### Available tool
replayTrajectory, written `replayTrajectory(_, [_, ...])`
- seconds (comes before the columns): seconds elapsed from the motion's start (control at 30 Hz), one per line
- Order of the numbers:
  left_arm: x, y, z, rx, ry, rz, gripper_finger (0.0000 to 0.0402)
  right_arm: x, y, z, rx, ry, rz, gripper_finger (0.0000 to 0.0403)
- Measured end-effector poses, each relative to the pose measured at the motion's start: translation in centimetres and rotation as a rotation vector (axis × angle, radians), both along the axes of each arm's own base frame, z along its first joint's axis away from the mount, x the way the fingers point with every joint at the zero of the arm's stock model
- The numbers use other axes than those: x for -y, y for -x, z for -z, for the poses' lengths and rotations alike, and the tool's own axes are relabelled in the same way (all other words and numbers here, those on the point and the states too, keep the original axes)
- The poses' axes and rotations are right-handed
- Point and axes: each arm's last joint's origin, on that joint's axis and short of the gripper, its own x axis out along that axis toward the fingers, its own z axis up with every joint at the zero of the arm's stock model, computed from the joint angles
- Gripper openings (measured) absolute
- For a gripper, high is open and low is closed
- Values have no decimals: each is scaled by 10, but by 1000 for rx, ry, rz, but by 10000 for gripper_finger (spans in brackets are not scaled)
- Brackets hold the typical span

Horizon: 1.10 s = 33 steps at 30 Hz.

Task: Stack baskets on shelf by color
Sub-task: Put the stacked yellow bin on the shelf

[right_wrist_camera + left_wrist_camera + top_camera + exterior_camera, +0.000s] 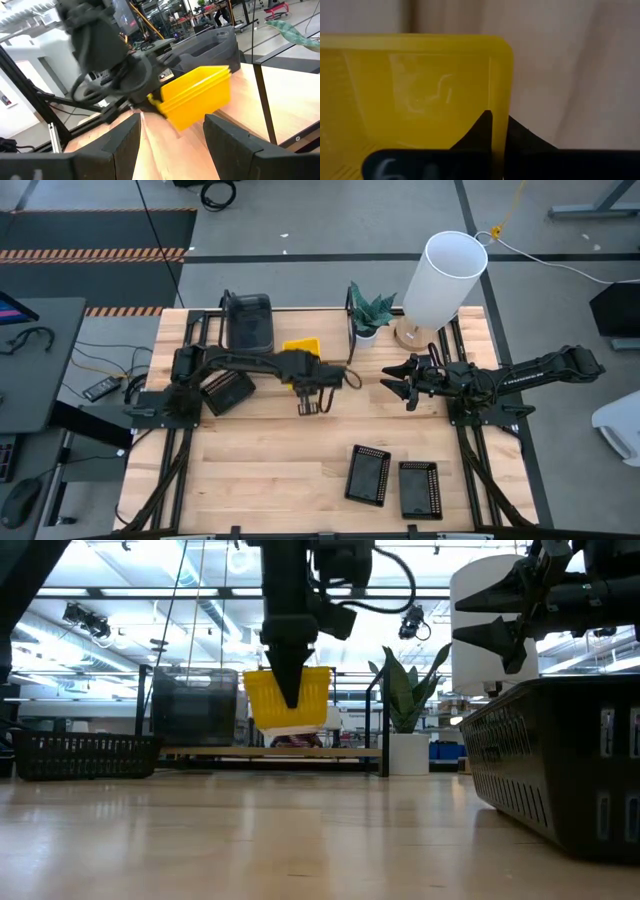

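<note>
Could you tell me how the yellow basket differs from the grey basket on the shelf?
The yellow basket hangs tilted in the air, gripped at its rim by the left hand; the grey basket sits level on the shelf, untouched. The yellow one is bright, while the grey one is dark. The yellow one looks smaller from above. Both are solid-walled rectangular plastic trays.

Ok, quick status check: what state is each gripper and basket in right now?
left gripper: shut on the yellow basket's wall
yellow basket: lifted, tilted, above the shelf
right gripper: open, empty, raised beside the lamp
grey baskets: stacked on the shelf
black baskets: three loose on the table, none stacked
</note>
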Motion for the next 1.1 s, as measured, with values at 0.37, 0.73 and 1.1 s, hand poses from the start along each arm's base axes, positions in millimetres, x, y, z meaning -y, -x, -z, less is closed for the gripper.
replayTrajectory(0.37, [-65,6,1,-28,-64,-39,13,0,0,0,0,0,0,221])
replayTrajectory(0.73, [-106,25,19,-122,-36,-47,13,0,0,0,0,0,0,221])
replayTrajectory(1.1, [-109,28,24,-131,-31,-69,81,0,0,0,0,0,0,221])
